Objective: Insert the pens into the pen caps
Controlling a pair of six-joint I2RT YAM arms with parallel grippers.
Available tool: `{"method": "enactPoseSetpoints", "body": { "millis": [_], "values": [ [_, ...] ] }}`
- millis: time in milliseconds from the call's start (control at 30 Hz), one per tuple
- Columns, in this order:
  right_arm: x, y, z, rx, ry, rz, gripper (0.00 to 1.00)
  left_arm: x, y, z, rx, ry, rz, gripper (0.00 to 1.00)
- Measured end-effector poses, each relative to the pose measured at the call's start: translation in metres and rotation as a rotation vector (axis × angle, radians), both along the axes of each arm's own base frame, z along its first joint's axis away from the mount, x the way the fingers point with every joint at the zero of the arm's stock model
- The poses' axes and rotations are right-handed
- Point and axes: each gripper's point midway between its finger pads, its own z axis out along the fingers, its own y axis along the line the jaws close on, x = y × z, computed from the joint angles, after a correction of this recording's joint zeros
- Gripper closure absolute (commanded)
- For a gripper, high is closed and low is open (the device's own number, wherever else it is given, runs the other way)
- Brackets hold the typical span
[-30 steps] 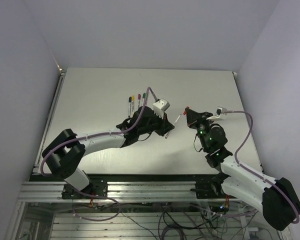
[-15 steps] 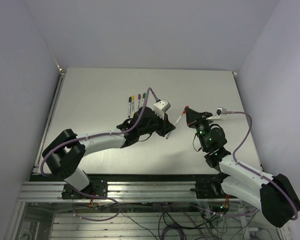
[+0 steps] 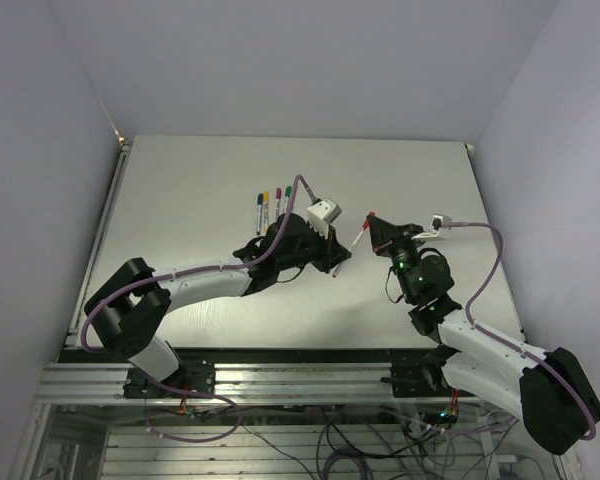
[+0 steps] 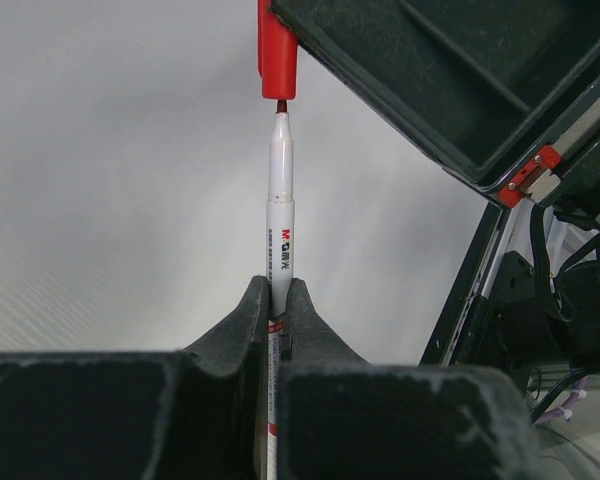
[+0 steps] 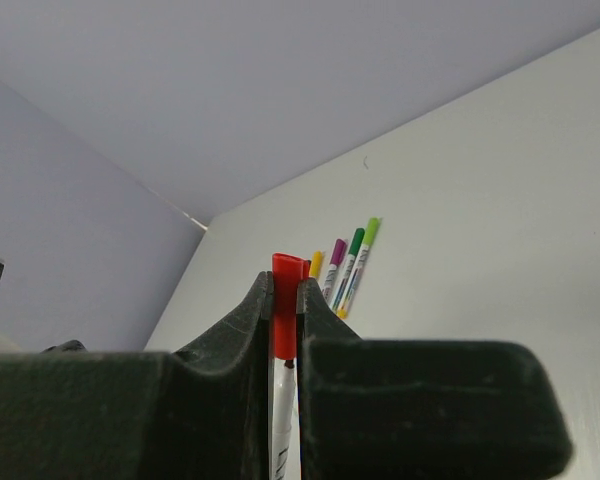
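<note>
Pale table (image 3: 180, 190), five other pens (image 3: 272, 205) lying left of centre. My left gripper (image 4: 278, 292) is clamped on the red pen (image 4: 280, 215) and my right gripper (image 5: 284, 287) on the red cap (image 4: 277, 50), both in mid-air between the arms. The nib seems just at the cap's mouth. I'd align both axes, then push straight and slowly.

Red cap (image 4: 277, 50), white pen (image 4: 281, 230) with red lettering. Black fingers (image 4: 220, 350), pale grey bench (image 4: 100, 180). Lying pens (image 5: 345, 265) tipped blue, yellow, purple, green.
</note>
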Motion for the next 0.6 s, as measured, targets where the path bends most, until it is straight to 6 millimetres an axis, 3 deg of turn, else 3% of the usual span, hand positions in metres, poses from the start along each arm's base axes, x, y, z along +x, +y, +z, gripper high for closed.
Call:
{"method": "enactPoseSetpoints", "body": {
  "millis": [600],
  "values": [
    [-0.004,0.01,-0.011,-0.002,0.036,0.057,1.0,0.003,0.004,-0.001,-0.007,-0.005,0.028,0.93]
  ]
}}
